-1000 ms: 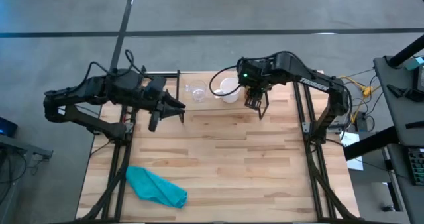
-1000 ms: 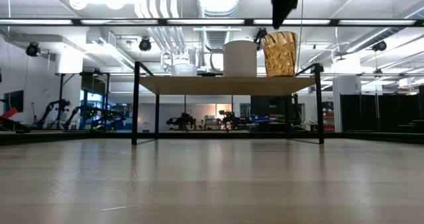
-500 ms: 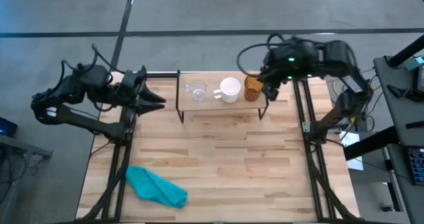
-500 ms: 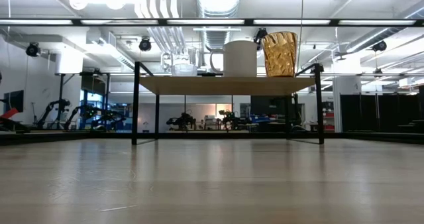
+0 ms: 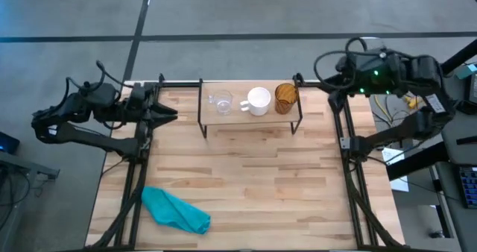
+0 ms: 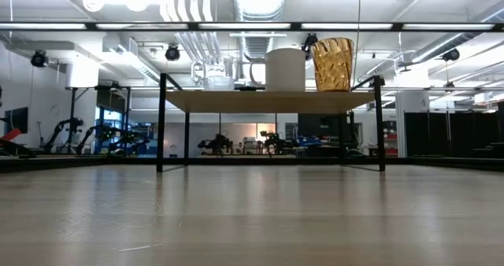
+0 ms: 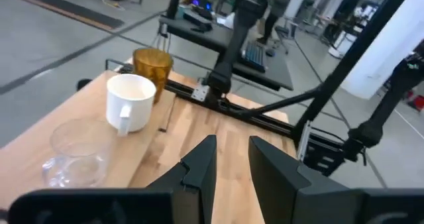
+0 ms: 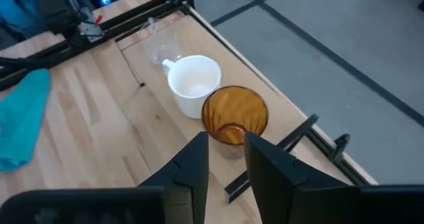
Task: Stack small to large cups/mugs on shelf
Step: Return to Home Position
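Observation:
On the shelf point(image 5: 237, 115) at the table's far edge three cups stand in a row on their bases. From left to right they are a clear glass cup point(image 5: 220, 103), a white mug point(image 5: 258, 101) and an amber patterned cup point(image 5: 286, 98). The low view shows them upright on the board point(image 6: 268, 101). My left gripper point(image 5: 173, 115) hangs at the table's left edge, pointing toward the shelf, slightly open with nothing between its fingers point(image 7: 199, 168). My right gripper point(image 5: 328, 84) is drawn back past the shelf's right end, above it, slightly open and holding nothing point(image 8: 225, 161).
A crumpled teal cloth point(image 5: 175, 209) lies near the table's front left corner. The wooden tabletop point(image 5: 246, 177) stretches in front of the shelf. Black frame rails point(image 5: 343, 133) run along the table's left and right sides.
My right gripper has risen from just above the amber cup and drawn back toward the table's right edge, tipping up from pointing down. My left gripper has pulled back toward the left edge, away from the shelf. The three cups have stayed in place.

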You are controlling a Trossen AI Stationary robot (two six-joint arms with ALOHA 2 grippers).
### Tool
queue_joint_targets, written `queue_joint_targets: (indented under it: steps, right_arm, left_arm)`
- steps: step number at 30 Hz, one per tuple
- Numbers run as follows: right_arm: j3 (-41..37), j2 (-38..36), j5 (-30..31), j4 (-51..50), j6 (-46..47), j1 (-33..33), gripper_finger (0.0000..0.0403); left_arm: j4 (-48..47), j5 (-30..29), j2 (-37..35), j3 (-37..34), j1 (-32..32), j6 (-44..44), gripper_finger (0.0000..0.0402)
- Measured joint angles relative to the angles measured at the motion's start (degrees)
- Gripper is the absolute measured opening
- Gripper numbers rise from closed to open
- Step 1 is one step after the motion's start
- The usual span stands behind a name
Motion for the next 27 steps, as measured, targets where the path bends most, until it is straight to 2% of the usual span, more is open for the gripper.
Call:
queue_joint_targets:
  steps: [6,11,18,23,27]
  right_arm:
    - [-18.21,-11.52,-0.57,10.24,0.15,-0.01,0.0092]
    - [-32.08,-19.54,-5.82,20.14,-1.11,0.06,0.0086]
    - [-48.47,-30.86,-7.35,37.97,-2.46,0.01,0.0091]
    - [-59.73,-39.24,-13.57,47.26,-1.7,0.01,0.0087]
    - [-68.04,-45.2,-16.5,52.66,-1.59,0.04,0.0082]
  left_arm:
    - [6.74,-3.93,-10.55,-10.42,0.01,0.15,0.0074]
    - [17.19,-3.6,-21.19,-21.17,0.0,0.18,0.0074]
    - [26.91,-0.89,-33.8,-35.87,0.0,0.13,0.0074]
    - [32.01,-0.56,-39.35,-42.88,0.0,-0.63,0.0074]
    - [32.15,-0.62,-38.57,-44.73,0.0,-1.3,0.0074]
